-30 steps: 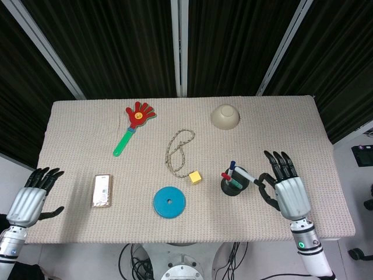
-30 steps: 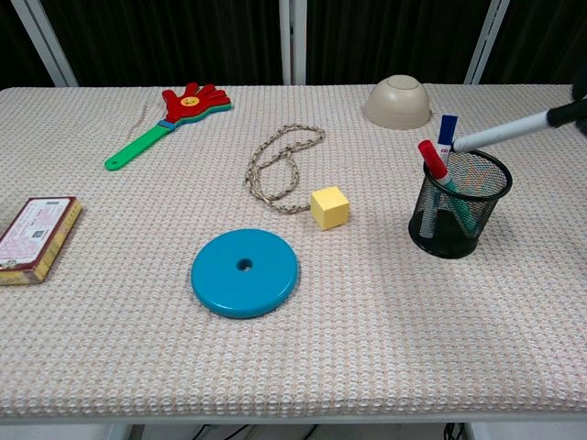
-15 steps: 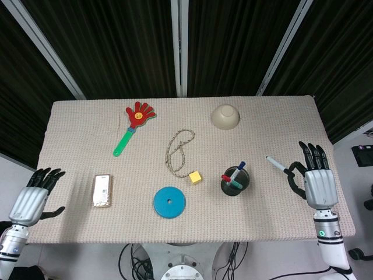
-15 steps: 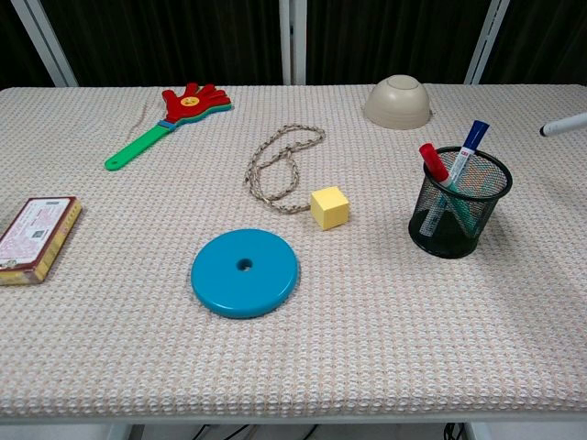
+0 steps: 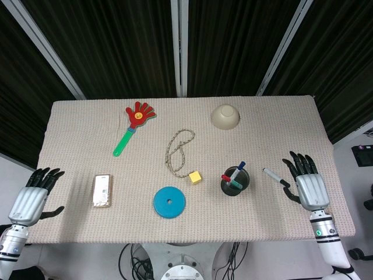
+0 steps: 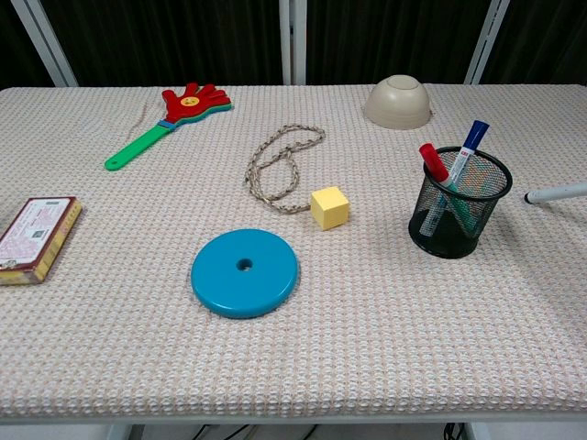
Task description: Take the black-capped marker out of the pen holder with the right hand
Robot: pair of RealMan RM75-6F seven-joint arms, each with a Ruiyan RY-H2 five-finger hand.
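The black-capped marker (image 5: 271, 175) lies out of the pen holder, on the cloth to its right; the chest view catches only its white end (image 6: 557, 192) at the frame's right edge. Its black cap points at my right hand (image 5: 309, 188), whose fingers are spread and straight, with the thumb just below the cap. No finger visibly grips the marker. The black mesh pen holder (image 5: 235, 182) (image 6: 459, 206) stands upright with a red-capped marker (image 6: 433, 161), a blue-capped marker (image 6: 472, 145) and a green one inside. My left hand (image 5: 32, 198) hovers open at the table's left front corner.
A blue disc (image 6: 244, 272), yellow cube (image 6: 329, 206) and rope loop (image 6: 280, 165) lie left of the holder. A beige bowl (image 6: 398, 101) sits upside down behind it. A hand clapper (image 6: 170, 115) and small box (image 6: 35, 236) lie on the left side.
My right hand drew the marker out of the holder, swung right, then lowered it toward the cloth. The pinch of thumb and finger has opened. The left hand stayed put.
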